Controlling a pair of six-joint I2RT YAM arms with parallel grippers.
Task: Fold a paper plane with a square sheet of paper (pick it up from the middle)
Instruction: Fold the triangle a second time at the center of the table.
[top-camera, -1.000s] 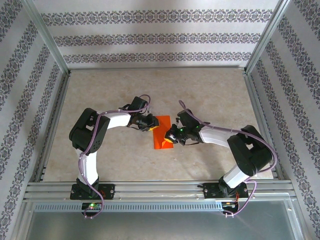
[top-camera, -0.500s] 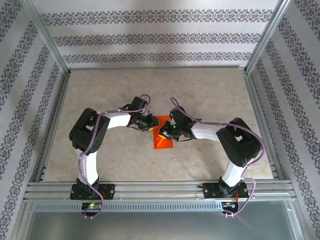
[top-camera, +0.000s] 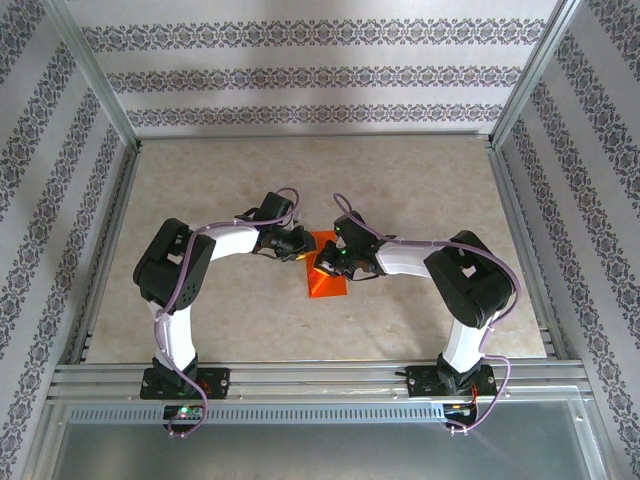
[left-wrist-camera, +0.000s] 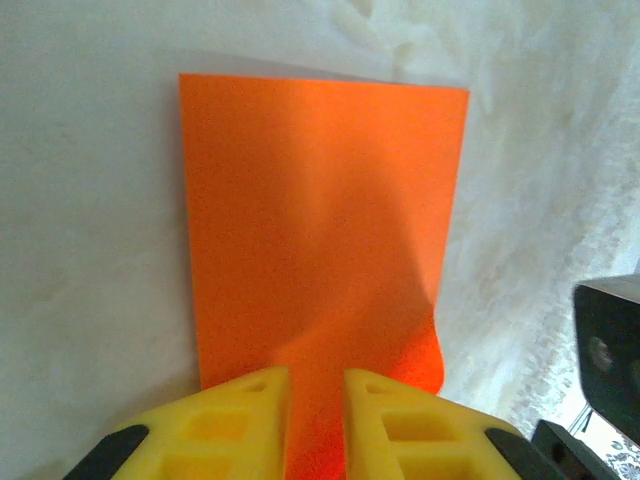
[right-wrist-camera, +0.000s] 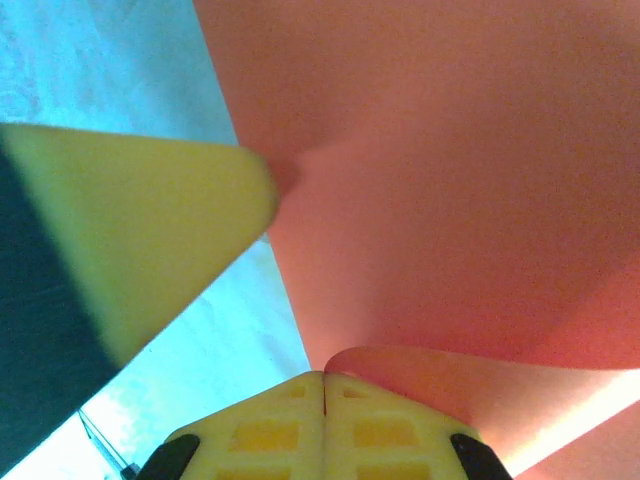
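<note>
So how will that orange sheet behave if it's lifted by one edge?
Probably floppy: the orange sheet curls up at one corner. Likely very light, since it looks so thin. On the smooth table it may slide when pushed.

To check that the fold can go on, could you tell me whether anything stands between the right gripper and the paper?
Nothing visible does. The right gripper, shut, meets a lifted flap of the paper with its tips. The left gripper is on the paper close beside it, one finger pressing its edge, not between.
</note>
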